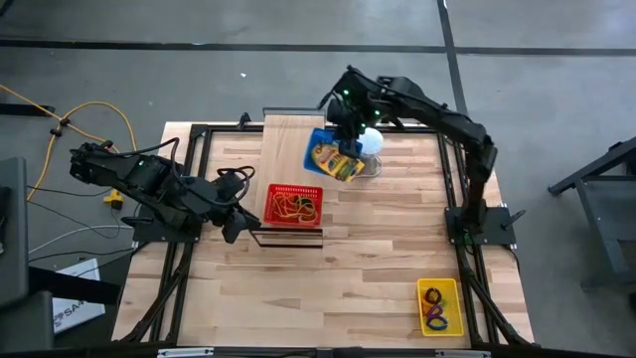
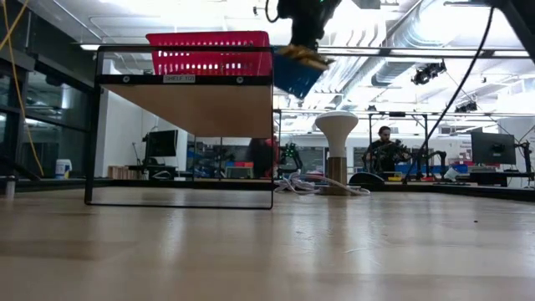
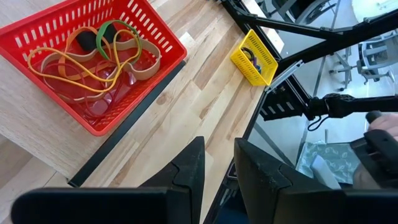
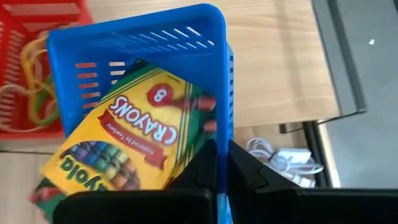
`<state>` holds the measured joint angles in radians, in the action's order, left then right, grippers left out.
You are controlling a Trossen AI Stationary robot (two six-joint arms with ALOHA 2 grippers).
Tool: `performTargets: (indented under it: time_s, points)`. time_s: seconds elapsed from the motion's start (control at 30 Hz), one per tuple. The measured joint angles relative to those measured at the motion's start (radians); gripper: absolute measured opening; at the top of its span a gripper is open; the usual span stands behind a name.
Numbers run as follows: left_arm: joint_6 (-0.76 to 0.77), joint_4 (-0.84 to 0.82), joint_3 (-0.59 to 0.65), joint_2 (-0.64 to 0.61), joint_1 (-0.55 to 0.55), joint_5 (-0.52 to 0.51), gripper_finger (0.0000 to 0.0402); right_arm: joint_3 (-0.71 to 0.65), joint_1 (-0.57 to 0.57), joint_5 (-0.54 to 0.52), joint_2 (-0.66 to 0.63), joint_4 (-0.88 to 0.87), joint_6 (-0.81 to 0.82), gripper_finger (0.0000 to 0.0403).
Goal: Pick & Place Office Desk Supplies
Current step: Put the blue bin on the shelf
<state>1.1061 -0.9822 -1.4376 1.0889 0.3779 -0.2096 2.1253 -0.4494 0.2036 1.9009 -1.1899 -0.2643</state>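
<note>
A blue slotted basket (image 1: 331, 156) holding yellow crayon packs (image 4: 134, 134) hangs tilted in the air, with my right gripper (image 4: 222, 163) shut on it; in the low view the basket (image 2: 294, 77) is high above the table. A red basket (image 1: 294, 204) with tan, green and black rubber bands (image 3: 99, 56) rests on the raised wooden board (image 1: 288, 144). A yellow basket (image 1: 438, 306) with coloured clips sits at the near right. My left gripper (image 3: 219, 167) stands open over the table, near the red basket's left side, holding nothing. My right gripper pinches one side wall of the blue basket at its rim (image 4: 227, 124), one finger inside the basket and one outside. The fingers come slanting down from above. The basket is lifted clear and hangs tilted below the fingers, with the crayon packs leaning inside it.
A white round object (image 1: 371, 141) with a grey cable (image 4: 283, 160) lies on the table just right of the blue basket. The board rests on a black shelf frame (image 2: 180, 142). Bare wooden tabletop spreads across the near half.
</note>
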Motion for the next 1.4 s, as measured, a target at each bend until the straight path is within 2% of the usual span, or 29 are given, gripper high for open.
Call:
performTargets:
  time_s: [0.37,0.73,1.4]
  points:
    - [0.0,0.0,0.0,0.0,0.0,0.0,0.0084,0.084,-0.017,0.008,0.1,0.054,-0.085,0.0004]
    - [0.0,0.0,0.0,0.0,0.0,0.0,0.0084,0.086,-0.018,0.048,0.102,0.126,-0.1,0.0003]
    - [0.0,0.0,0.0,0.0,0.0,0.0,0.0084,0.086,-0.014,0.095,0.119,0.094,-0.048,0.0003]
